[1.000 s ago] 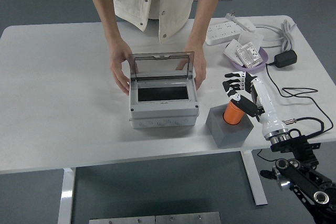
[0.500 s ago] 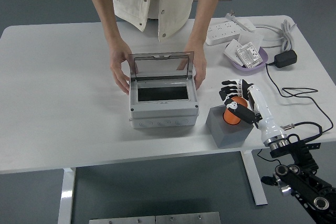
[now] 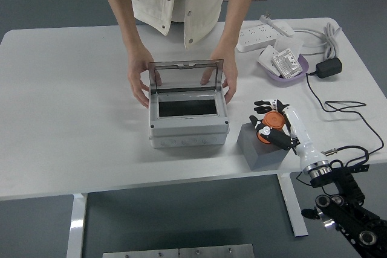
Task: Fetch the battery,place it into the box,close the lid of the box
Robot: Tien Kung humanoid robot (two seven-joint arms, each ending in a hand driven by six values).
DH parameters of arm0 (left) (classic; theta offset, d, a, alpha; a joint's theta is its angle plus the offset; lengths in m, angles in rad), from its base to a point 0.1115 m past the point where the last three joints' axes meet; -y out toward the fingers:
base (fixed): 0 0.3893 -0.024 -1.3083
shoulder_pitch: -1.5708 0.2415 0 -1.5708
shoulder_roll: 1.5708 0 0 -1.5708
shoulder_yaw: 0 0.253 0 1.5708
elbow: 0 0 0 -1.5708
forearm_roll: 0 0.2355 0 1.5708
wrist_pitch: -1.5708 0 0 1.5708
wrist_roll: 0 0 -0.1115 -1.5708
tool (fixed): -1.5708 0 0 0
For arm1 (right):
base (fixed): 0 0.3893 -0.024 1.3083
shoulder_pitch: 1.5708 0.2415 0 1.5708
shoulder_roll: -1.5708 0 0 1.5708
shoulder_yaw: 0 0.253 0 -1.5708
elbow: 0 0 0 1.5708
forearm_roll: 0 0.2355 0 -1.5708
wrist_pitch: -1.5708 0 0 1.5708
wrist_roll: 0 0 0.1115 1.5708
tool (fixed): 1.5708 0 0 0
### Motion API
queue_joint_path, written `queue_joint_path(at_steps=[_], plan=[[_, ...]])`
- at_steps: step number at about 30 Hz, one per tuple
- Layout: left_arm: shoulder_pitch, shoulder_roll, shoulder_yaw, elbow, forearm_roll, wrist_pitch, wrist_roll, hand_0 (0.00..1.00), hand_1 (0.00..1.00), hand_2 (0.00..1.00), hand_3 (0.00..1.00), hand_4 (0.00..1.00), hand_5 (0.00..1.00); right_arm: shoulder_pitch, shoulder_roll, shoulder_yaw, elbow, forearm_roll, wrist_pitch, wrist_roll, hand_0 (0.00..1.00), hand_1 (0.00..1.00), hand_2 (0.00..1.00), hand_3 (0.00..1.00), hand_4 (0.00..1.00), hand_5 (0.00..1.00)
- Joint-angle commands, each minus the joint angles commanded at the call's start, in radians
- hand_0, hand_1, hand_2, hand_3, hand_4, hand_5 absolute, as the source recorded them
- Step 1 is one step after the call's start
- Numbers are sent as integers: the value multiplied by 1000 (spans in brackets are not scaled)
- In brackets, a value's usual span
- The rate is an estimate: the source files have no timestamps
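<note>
A grey box (image 3: 188, 120) sits mid-table with its clear lid (image 3: 185, 75) tilted up and its dark inside showing. A person at the far side steadies it with one hand (image 3: 140, 86) on the left wall and the other (image 3: 228, 85) on the right wall. Right of the box stands a grey block (image 3: 261, 149) carrying the orange battery (image 3: 271, 129). My right hand (image 3: 266, 122) is curled around the battery, thumb in front and fingers behind it. My left arm is out of sight.
A purple dish (image 3: 294, 72) with small white parts, a white power strip (image 3: 259, 37) and a black adapter (image 3: 328, 67) with trailing cables lie at the back right. The block stands close to the table's near edge.
My right hand has slid left and nearer, and its fingers have curled tighter around the battery. The person's hands and the box have stayed put.
</note>
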Motion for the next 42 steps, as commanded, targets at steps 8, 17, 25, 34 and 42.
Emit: queue_joint_path(at_steps=[8,17,25,34,42], plan=[[-3,-1,9,0,-9,0,-1,594,755,588,505,67,2,4,-1,-19,0,-1,-8,-1,517,616,570,658,676,227],[-2,0,6,0,-6,1,-2,593,755,588,504,66,2,6,0,-32,-8,10,-17,-7,433,444,423,535,400,171],[0,0,3,0,-3,2,-4,592,755,587,505,65,2,5,0,-34,-12,3,-27,-17,285,323,318,371,2,2],[2,0,9,0,-13,8,-11,590,755,588,504,65,2,7,3,-35,-18,5,-38,-18,238,280,277,278,2,2],[2,0,7,0,-10,12,-14,590,755,588,507,67,2,20,0,-42,-13,-14,-45,-24,243,283,282,276,2,2]])
